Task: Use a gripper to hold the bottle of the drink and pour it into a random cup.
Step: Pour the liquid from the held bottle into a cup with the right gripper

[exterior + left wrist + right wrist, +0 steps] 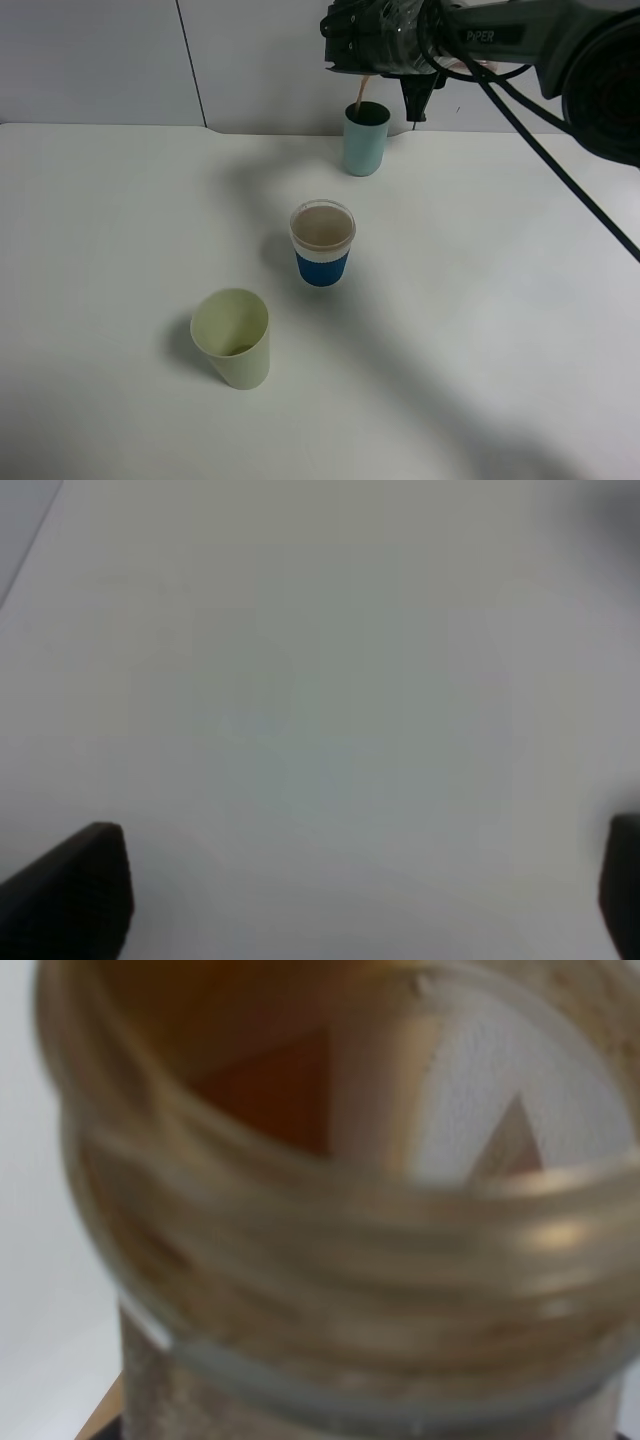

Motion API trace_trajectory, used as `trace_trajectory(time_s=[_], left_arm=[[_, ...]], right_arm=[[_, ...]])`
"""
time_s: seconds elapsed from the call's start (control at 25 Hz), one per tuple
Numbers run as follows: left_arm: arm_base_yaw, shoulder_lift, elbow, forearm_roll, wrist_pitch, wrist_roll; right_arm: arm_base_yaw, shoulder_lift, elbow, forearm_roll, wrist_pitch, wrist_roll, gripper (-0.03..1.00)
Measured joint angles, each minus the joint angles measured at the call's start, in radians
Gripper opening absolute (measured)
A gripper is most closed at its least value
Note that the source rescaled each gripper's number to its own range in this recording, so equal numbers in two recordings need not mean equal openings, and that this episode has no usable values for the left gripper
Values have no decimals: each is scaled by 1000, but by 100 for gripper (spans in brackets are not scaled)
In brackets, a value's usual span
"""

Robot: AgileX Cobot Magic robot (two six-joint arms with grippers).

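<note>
My right gripper [392,45] is shut on the bottle of the drink [372,38] and holds it tipped on its side above the teal cup [365,140] at the back of the table. A thin brown stream [360,92] runs from the bottle's neck into the cup. In the right wrist view the bottle's wide threaded neck [340,1260] fills the picture, with brown liquid inside; the fingers are hidden. My left gripper [360,890] is open over bare table, with one fingertip [70,890] at each lower corner. It is out of the exterior view.
A white cup with a blue sleeve [322,243] stands mid-table, holding pale brown liquid. A pale green cup [233,337] stands nearer the front left. The white table [500,350] meets a grey wall just behind the teal cup.
</note>
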Motion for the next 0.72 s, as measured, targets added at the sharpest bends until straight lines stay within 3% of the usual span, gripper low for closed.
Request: trace_trajectory(time_s=[0.72], left_arm=[[0, 0, 0, 0, 0, 0]], right_arm=[[0, 0, 0, -1, 0, 63, 0]])
